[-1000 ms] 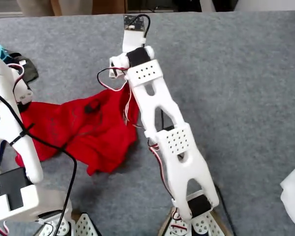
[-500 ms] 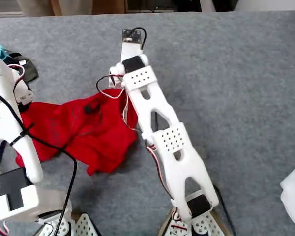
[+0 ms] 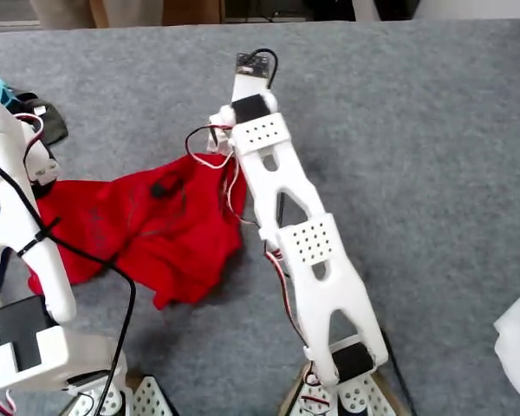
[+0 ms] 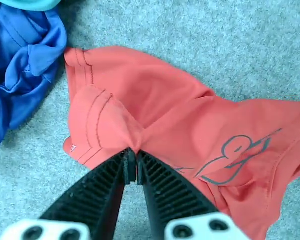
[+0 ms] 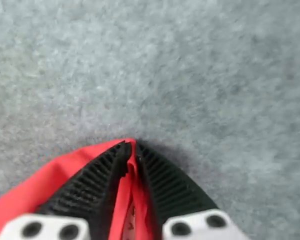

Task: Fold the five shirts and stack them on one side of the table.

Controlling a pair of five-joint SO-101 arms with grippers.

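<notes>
**Red shirt pinched at both ends, no fold made yet**

Near right edge of the table (image 3: 416, 130): a white cloth (image 3: 518, 342), mostly cut off. Could be one of the shirts; can't tell if it is folded.

Near left, the left arm (image 3: 17, 234) rises over the left end of the red shirt (image 3: 147, 230). The shirt lies rumpled, left of centre, between the two arms. It is spread loosely with wrinkles and a turned-over lower edge.

Left gripper (image 4: 132, 162): jaws nearly closed, pinching a raised tuck of red fabric by a stitched hem or sleeve edge. The printed outline on the shirt sits off to one side of the grip.

The blue shirt (image 4: 20, 65) is bunched just beside the red one at its left end, touching or nearly so. Teal cloth (image 4: 27, 4) sits just past the blue, at the far left.

The right arm (image 3: 286, 208) stretches from near centre out to the far-right corner of the red shirt. Right gripper (image 5: 131, 150): jaws narrow, clamped on a thin edge of red fabric, with bare table beyond.

Progress, as judged: early. No neat folded stack is visible. The red shirt is gripped for straightening or a first fold. Blue and teal are unfolded. Folding and stacking all remain.
</notes>
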